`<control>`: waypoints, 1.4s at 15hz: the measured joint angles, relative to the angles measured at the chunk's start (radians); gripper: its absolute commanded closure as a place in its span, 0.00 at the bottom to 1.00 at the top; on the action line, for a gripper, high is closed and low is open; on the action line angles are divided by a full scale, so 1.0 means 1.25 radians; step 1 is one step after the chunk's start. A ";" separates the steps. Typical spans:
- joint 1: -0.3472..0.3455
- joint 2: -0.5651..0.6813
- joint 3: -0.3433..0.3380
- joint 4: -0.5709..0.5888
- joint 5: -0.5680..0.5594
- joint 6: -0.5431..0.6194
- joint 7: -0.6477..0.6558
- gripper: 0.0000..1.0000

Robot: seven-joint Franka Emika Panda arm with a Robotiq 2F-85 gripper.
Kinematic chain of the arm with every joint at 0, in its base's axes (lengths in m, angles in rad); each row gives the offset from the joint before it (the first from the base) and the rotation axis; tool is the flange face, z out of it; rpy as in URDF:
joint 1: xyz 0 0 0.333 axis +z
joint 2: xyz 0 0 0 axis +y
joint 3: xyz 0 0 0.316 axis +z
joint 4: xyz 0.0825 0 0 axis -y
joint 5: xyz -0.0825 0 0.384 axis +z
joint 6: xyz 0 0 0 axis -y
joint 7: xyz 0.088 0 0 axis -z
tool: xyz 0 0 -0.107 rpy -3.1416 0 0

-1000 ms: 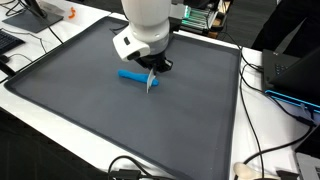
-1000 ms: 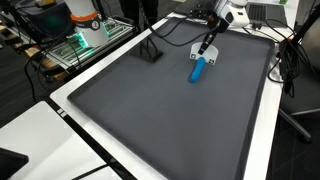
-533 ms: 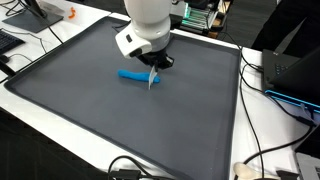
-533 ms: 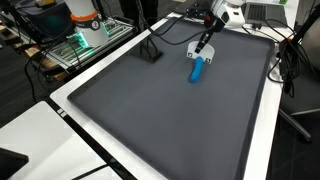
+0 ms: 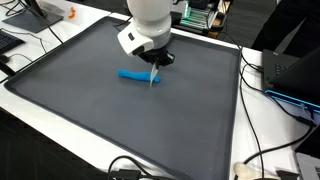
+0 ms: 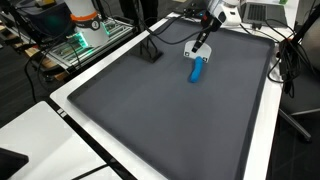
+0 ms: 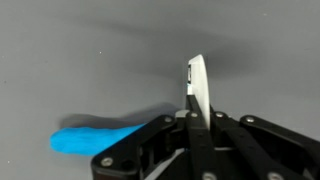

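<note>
in the wrist view the black jaws are pressed together on a thin white flat blade-like piece (image 7: 197, 88), pinching its near end so that the rest stands out beyond the fingertips. just beside it, partly hidden behind the black body of the jaws, a bright blue elongated rounded object (image 7: 98, 138) lies flat on the dark grey mat (image 7: 80, 50). in both exterior views the white robot arm (image 5: 150, 20) reaches down over the mat. the white piece (image 5: 153, 79) hangs from the jaws with its tip close to one end of the blue object (image 5: 131, 75); whether the two touch i cannot tell. in an exterior view the blue object (image 6: 198, 70) lies well apart from the mat's edges. the mat covers most of a white worktop (image 5: 270, 125). farther off, black cables (image 5: 262, 70) trail over the worktop, and a small black stand (image 6: 150, 52) sits near one edge of the mat.
</note>
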 measured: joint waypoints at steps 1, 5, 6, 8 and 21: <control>0.000 -0.002 0.000 -0.004 0.000 0.000 -0.005 0.99; 0.000 -0.020 0.001 -0.023 0.000 0.007 -0.009 0.99; 0.000 -0.026 0.002 -0.026 0.000 0.007 -0.010 0.99; 0.000 -0.042 0.003 -0.034 0.000 0.007 -0.011 0.99; -0.014 -0.111 -0.001 -0.033 -0.008 -0.016 -0.029 0.99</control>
